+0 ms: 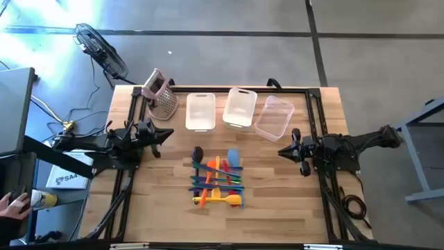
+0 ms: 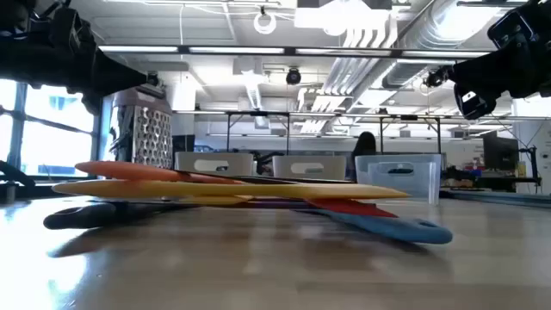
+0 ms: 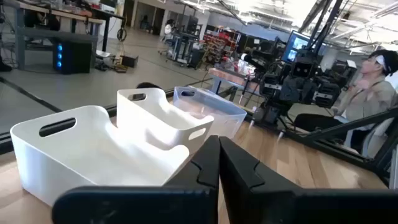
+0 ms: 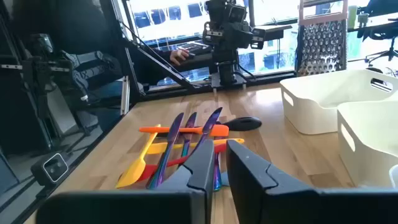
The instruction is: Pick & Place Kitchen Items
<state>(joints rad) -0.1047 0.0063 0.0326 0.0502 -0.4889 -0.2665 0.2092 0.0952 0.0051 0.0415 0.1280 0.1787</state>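
Note:
Several slim plastic utensils (image 1: 218, 180) in orange, yellow, red, blue, purple and green lie crossed in a loose pile on the table's middle. They also show in the low view (image 2: 232, 185) and the right wrist view (image 4: 180, 140). A dark one (image 1: 198, 153) lies at the pile's far left. My left gripper (image 1: 166, 134) hovers left of the pile, shut and empty, pointing toward the table's right. My right gripper (image 1: 281, 151) hovers right of the pile, empty, its fingers nearly together, pointing toward the table's left.
Three rectangular bins (image 1: 200, 111) (image 1: 241, 107) (image 1: 274, 117) stand in a row at the far edge. A metal box grater (image 1: 161, 94) stands to their left. A person's hand (image 1: 10, 205) shows off the table at the left. Bare wood lies near the front edge.

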